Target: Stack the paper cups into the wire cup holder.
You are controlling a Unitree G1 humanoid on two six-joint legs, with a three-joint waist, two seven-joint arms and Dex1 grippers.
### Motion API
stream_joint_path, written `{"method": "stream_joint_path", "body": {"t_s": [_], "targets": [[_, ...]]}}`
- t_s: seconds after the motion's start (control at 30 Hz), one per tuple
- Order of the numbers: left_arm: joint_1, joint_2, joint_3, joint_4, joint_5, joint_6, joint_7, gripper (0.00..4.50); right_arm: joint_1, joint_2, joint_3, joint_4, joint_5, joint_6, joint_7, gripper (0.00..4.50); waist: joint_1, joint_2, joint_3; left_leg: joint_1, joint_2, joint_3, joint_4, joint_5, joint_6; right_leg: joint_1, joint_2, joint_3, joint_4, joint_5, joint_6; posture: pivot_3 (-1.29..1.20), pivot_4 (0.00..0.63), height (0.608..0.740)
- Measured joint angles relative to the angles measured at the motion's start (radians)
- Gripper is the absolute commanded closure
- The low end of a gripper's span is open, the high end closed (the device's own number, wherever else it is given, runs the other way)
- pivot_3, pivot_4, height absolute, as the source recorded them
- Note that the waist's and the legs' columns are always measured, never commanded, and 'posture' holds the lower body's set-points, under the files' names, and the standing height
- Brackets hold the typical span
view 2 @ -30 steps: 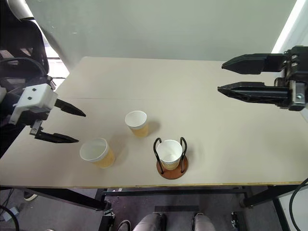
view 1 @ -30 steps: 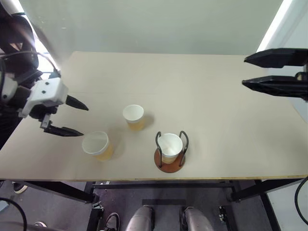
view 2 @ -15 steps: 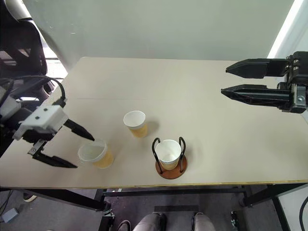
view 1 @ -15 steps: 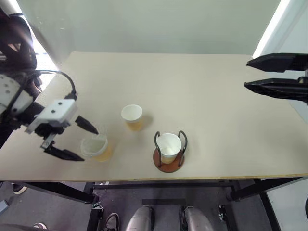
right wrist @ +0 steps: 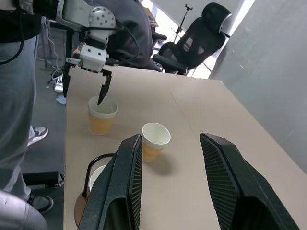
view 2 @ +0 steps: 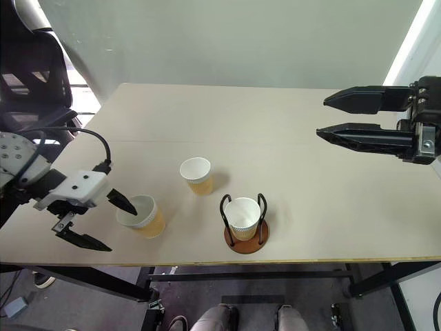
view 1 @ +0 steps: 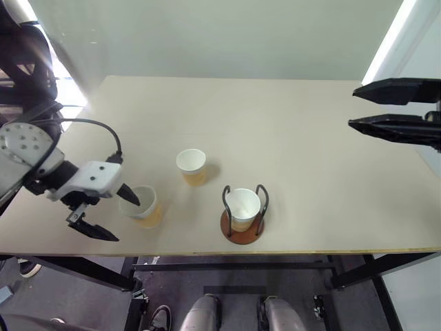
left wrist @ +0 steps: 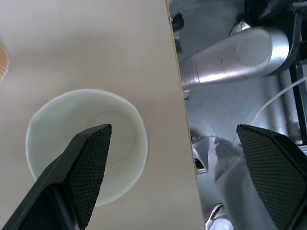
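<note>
Three paper cups stand on the table [view 1: 310,172]. One paper cup [view 1: 242,205] sits inside the wire cup holder [view 1: 241,236] near the front edge. A second cup [view 1: 191,165] stands upright a little behind and left of it. Over the third cup [view 1: 145,207], at the front left, my left gripper [view 1: 118,216] stands open and points steeply down. One of its fingers [left wrist: 91,158] hangs over the cup's mouth [left wrist: 125,139], and the other is outside its wall, past the table's front edge. My right gripper [view 1: 353,107] hovers high at the right, open and holding nothing.
In the right wrist view a person in grey trousers [right wrist: 14,96] stands at the table's left end, with a black office chair [right wrist: 192,33] behind. The table's front edge [view 1: 275,254] runs close to the holder. Bare tabletop lies between the cups and my right gripper.
My left gripper has come down toward the front-left cup, tipping steeply downward, so one finger now hangs over the cup's mouth. The right gripper and the cups kept still.
</note>
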Motion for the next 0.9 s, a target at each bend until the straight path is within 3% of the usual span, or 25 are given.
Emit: {"method": "stream_joint_path", "body": {"t_s": [0.53,0.67,0.9], "targets": [[0.070,-0.123,0.012,0.067,0.078,-0.043,0.000,0.00,-0.003,-0.022,0.006,-0.010,0.024,-0.008,-0.024,2.62,0.001,0.000,0.000,0.000,0.000,0.000,0.001,0.002,0.006,0.000,0.000,0.000,0.000,0.000,0.001,0.00,0.150,0.740],[0.072,-0.152,0.020,0.069,0.094,-0.042,0.000,0.93,-0.002,-0.023,0.007,-0.015,0.030,-0.010,-0.031,2.60,0.002,0.000,0.000,0.000,0.000,0.000,0.001,0.002,0.005,0.000,0.000,0.000,0.000,0.001,0.002,0.00,0.150,0.740],[0.070,-0.171,0.037,0.086,0.110,-0.041,0.000,3.55,0.014,-0.027,0.007,-0.023,0.035,-0.010,-0.039,2.60,0.002,0.000,0.000,0.000,0.000,0.000,0.001,0.002,0.005,0.000,0.000,0.000,0.000,0.001,0.002,0.00,0.150,0.740]]}}
